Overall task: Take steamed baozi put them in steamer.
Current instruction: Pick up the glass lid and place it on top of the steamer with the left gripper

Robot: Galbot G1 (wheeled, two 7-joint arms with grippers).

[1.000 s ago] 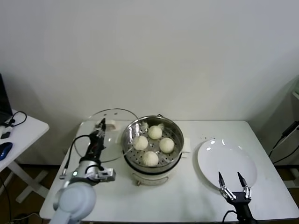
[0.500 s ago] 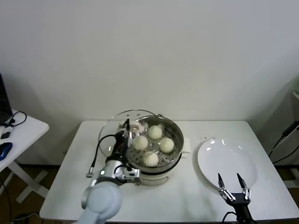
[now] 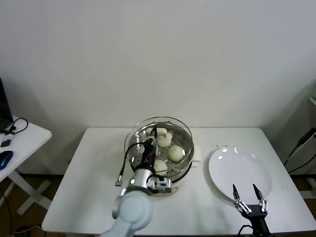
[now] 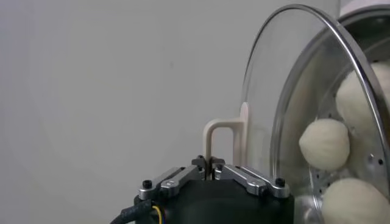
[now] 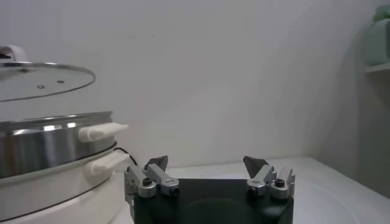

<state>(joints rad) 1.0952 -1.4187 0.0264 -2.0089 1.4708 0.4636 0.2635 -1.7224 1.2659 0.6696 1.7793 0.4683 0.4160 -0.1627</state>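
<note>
Over the steamer [image 3: 160, 148] our left gripper [image 4: 210, 165], clamped on the glass lid [image 3: 159, 136] by its handle, has carried it across from the table. All the steamed baozi [image 3: 176, 153] sit inside, so only covering remains. Our right gripper [image 3: 248, 200] waits open by the plate [image 3: 232, 165].
</note>
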